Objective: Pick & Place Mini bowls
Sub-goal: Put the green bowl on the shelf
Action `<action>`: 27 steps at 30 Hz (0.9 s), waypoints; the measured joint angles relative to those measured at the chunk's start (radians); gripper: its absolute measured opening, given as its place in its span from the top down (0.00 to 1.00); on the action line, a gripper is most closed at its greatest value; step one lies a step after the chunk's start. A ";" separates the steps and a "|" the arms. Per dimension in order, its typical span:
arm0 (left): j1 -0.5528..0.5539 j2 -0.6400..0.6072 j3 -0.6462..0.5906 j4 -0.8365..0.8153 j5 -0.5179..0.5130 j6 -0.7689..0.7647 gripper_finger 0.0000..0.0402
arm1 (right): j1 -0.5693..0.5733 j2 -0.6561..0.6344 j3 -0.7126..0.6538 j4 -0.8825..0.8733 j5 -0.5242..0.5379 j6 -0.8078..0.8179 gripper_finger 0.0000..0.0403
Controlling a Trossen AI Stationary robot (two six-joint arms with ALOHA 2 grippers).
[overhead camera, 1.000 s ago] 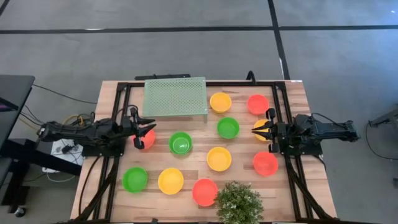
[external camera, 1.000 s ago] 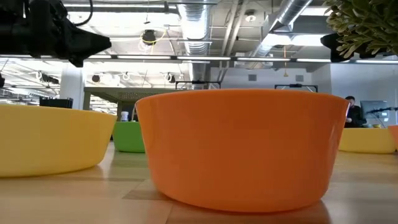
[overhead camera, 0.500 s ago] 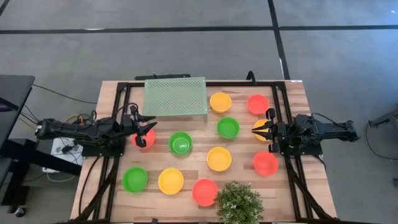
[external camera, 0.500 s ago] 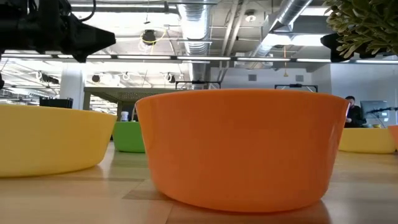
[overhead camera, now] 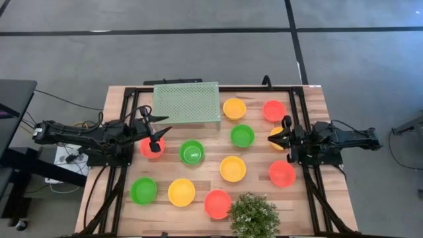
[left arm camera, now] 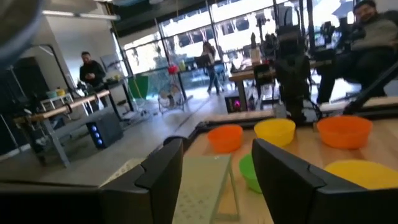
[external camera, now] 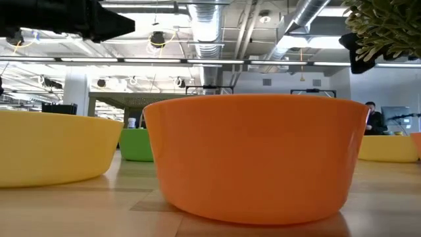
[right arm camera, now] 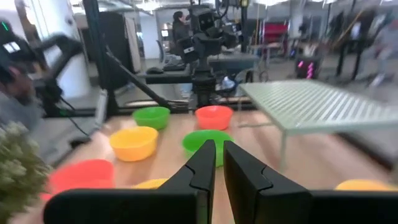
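Wooden table (overhead camera: 125, 198) holds eleven mini bowls around a perforated stand (overhead camera: 186, 102) and potted plant (overhead camera: 253, 215); left gripper (overhead camera: 154, 129) half open, empty, just above the red-orange bowl (overhead camera: 147, 149) beneath its fingertips, right gripper (overhead camera: 283, 136) nearly closed over the yellow bowl (overhead camera: 273, 134) at its tips.

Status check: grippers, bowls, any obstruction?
Left gripper open above red-orange bowl, empty. Right gripper shut over yellow bowl. Nothing blocking.
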 joint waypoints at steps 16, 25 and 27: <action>-0.005 0.184 0.089 -0.057 0.132 -0.109 0.58 | 0.000 0.032 0.000 0.213 0.071 -0.025 0.91; -0.042 0.279 0.267 -0.403 0.136 -0.139 0.61 | 0.000 0.243 0.000 0.566 0.081 -0.293 0.87; -0.052 0.299 0.311 -0.503 0.135 -0.167 0.61 | 0.000 0.323 0.007 0.638 0.080 -0.313 0.87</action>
